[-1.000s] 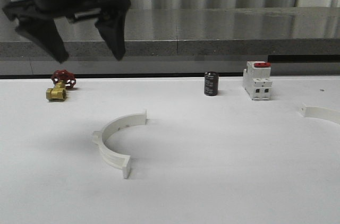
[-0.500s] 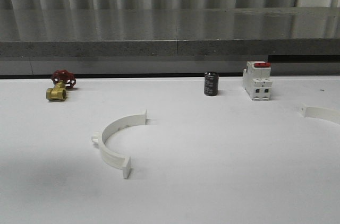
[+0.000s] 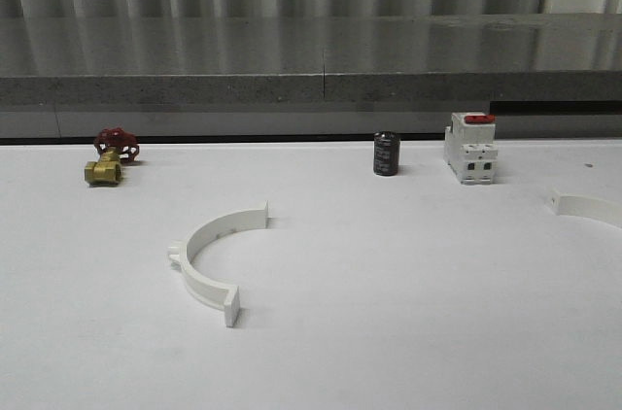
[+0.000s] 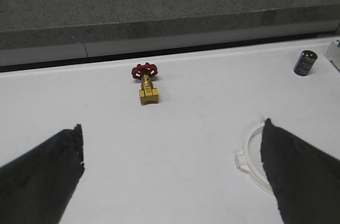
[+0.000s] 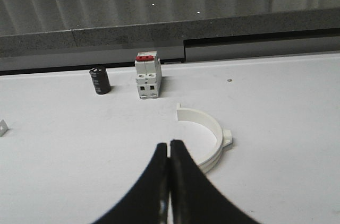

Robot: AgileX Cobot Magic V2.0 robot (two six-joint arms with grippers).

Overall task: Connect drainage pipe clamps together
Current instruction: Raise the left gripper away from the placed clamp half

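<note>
Gone from the front view is the dark left gripper seen a second ago. Two white clamp halves lie well apart on the white table [image 3: 408, 332]: the left clamp half [image 3: 209, 264] mid-table with open room around it, the right clamp half [image 3: 586, 206] cut by the right edge. One valve [image 3: 110, 157], one black cylinder [image 3: 387, 153] and one breaker [image 3: 470, 148] line the far edge. Wrist views show the left gripper [image 4: 172, 173] spread wide and the right gripper [image 5: 169, 181] pressed together, empty, above its half.

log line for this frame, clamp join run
stage: pre-grasp | left gripper: open | right gripper: shut, empty | clamp halves: apart, on table
</note>
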